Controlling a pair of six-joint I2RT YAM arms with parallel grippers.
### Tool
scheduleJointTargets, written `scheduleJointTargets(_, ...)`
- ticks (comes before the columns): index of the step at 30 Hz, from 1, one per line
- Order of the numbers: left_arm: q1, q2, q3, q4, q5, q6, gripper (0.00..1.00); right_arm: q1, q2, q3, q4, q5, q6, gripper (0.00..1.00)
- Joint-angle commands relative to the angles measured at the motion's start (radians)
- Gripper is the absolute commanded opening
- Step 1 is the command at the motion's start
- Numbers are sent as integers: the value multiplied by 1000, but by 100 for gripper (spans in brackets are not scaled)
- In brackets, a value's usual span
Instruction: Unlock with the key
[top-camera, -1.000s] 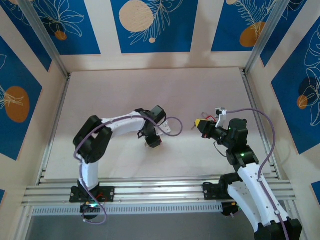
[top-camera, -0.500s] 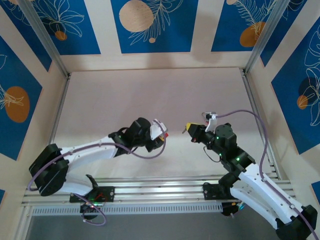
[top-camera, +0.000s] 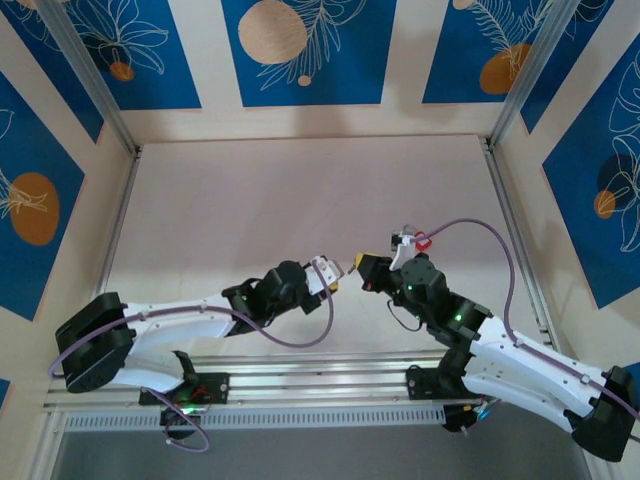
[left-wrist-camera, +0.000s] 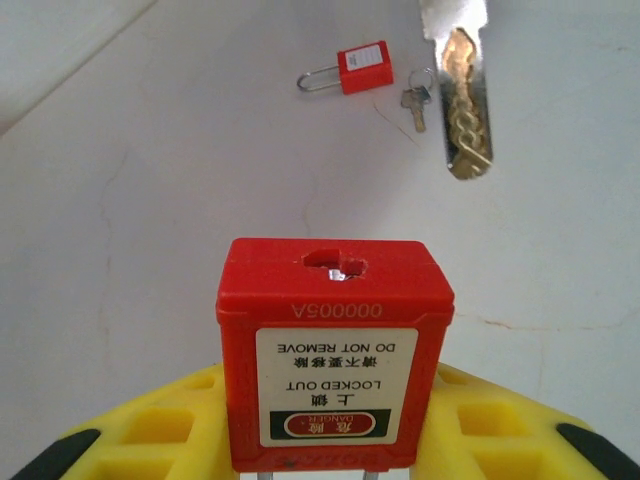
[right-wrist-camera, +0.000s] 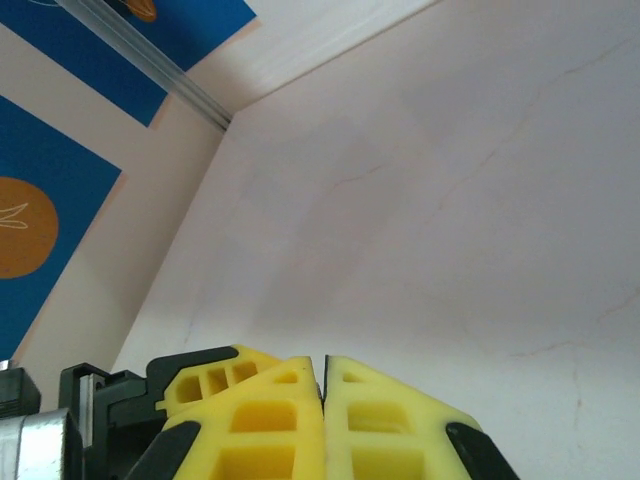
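Observation:
A red padlock (left-wrist-camera: 335, 300) with an upside-down "LOCKED OUT" label sits upright between my left gripper's (left-wrist-camera: 335, 395) yellow fingers (left-wrist-camera: 175, 425), which are shut on it. Its keyhole (left-wrist-camera: 335, 262) is in plain view of the camera. A brass key (left-wrist-camera: 460, 105) hangs in the air beyond it, up and to the right, blade pointing down, apart from the keyhole. In the top view my left gripper (top-camera: 333, 275) and right gripper (top-camera: 368, 268) face each other tip to tip with a small gap. My right gripper (right-wrist-camera: 323, 365) has its pads pressed together; the key between them is hidden in its own view.
A second red padlock (left-wrist-camera: 352, 68) lies on the table farther off, with a small bunch of keys (left-wrist-camera: 414, 102) beside it. The pale table (top-camera: 300, 190) stretches behind both arms to the walls. An aluminium rail (top-camera: 320, 380) runs along the near edge.
Both grippers have come together at the middle front of the table. The left gripper rose and moved slightly to the right; the right gripper moved left and nearer. Both grips are unchanged.

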Motion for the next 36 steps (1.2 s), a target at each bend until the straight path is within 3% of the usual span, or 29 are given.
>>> scheduleJointTargets(1, -5, -29, -16, 64, -22, -14, 27, 27, -14, 0, 69, 93, -4, 0)
scheduleJointTargets(36, -3, -66, -68, 88, 0, -85, 24, 38, 166, 22, 210, 14, 26, 0)
